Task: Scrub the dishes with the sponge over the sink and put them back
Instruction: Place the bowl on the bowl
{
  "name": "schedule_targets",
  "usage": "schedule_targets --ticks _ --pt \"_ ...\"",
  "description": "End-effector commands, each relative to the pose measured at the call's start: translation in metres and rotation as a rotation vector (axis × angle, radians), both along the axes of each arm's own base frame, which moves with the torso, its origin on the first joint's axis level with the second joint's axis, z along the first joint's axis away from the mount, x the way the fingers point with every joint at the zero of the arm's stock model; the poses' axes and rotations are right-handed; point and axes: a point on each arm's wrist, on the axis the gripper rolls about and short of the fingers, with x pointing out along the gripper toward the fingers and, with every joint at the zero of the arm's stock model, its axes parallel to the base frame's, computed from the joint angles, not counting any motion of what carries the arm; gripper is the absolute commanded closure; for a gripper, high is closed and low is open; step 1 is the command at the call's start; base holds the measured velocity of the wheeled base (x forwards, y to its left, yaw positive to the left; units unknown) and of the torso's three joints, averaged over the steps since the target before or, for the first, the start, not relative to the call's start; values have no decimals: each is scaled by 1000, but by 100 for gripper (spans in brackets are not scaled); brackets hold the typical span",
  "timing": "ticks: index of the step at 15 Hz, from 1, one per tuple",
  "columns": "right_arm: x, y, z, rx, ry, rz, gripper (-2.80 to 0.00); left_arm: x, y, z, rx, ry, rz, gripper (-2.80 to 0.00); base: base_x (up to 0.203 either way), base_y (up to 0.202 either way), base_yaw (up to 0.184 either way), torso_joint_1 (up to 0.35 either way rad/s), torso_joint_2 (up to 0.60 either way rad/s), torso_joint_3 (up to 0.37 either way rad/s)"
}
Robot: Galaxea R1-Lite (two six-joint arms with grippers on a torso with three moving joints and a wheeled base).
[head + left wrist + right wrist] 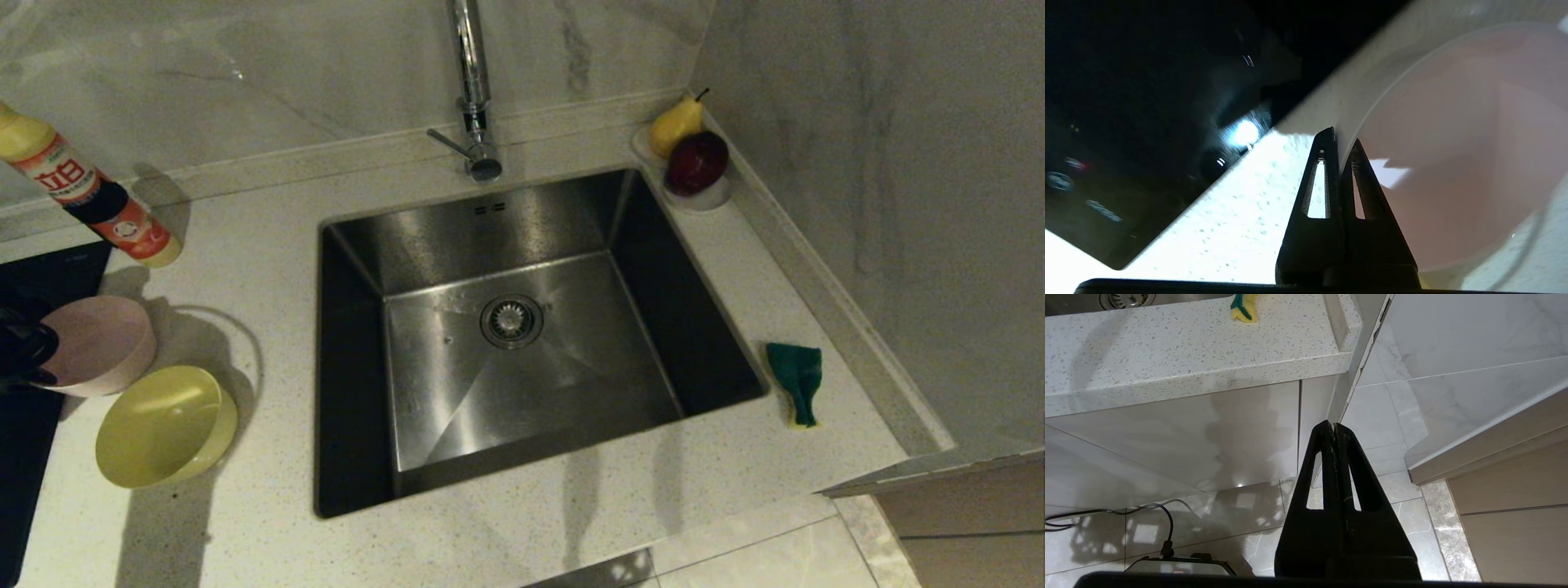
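On the counter left of the sink [571,367], a pale pink bowl [102,343] stands upright, its opening facing up. My left gripper [37,359] is shut on its rim. The left wrist view has one finger inside the pink bowl [1453,155] and the other outside, so the left gripper [1341,136] pinches the wall. A yellow bowl [163,425] stands upright just in front of the pink one. The sponge [796,380], green face up, rests on the counter right of the sink. My right gripper [1334,426] hangs shut and empty below counter height, with the sponge [1245,308] far from it.
A detergent bottle [90,196] stands at the back left. A black cooktop [33,278] borders the counter's left edge. The faucet [473,90] rises behind the sink. A pear [676,124] and a dark red apple [696,162] sit in the back right corner.
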Motion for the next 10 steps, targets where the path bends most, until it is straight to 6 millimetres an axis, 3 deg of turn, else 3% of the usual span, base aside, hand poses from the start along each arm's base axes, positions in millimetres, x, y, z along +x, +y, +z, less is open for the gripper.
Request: schedule_targets --ticks 1,4,7,9,10 --pt "0 0 0 0 1 0 0 -10 4 23 35 -60 34 0 0 0 0 0 0 0" --pt "0 0 0 -1 1 0 0 -27 0 56 86 -127 59 0 0 0 0 0 0 0" --pt "0 0 0 -1 1 0 0 -56 -25 88 79 -146 21 0 0 0 0 0 0 0" --pt "0 0 0 -1 1 0 0 -77 -52 94 37 -114 -143 0 0 0 0 0 0 0" --pt "0 0 0 -1 1 0 0 -83 -63 88 20 -75 -225 0 0 0 0 0 0 0"
